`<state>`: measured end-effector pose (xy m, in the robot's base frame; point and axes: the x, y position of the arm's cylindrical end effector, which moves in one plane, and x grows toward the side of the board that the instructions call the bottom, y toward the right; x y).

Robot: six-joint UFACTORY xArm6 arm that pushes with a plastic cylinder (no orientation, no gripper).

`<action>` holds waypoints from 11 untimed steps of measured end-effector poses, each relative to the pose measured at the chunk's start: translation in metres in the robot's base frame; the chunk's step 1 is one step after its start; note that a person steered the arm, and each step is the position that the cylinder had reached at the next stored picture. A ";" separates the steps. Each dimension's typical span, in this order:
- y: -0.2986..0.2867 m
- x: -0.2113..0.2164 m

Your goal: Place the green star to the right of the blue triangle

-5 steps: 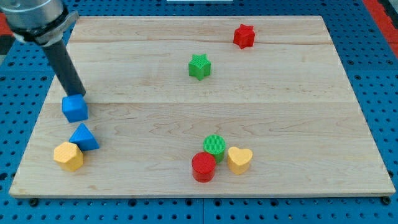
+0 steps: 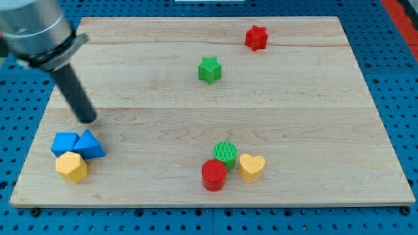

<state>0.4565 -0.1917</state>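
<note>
The green star (image 2: 209, 70) sits near the top middle of the wooden board (image 2: 215, 104). The blue triangle (image 2: 89, 144) lies at the lower left, touching a blue cube (image 2: 64, 143) on its left and a yellow hexagon-like block (image 2: 72, 167) below. My tip (image 2: 89, 120) rests on the board just above the blue triangle, apart from it, and far left of the green star.
A red star (image 2: 257, 38) lies at the top right. A green cylinder (image 2: 225, 152), a red cylinder (image 2: 213, 175) and a yellow heart (image 2: 251, 167) cluster at the bottom middle. Blue pegboard surrounds the board.
The blue cube has slid down and left, from above the triangle to beside it. My tip has moved toward the camera and slightly right.
</note>
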 end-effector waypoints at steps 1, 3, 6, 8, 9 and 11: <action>0.083 -0.039; 0.231 -0.048; 0.197 -0.085; 0.157 -0.095; 0.138 -0.096; 0.041 -0.094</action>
<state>0.3626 -0.1510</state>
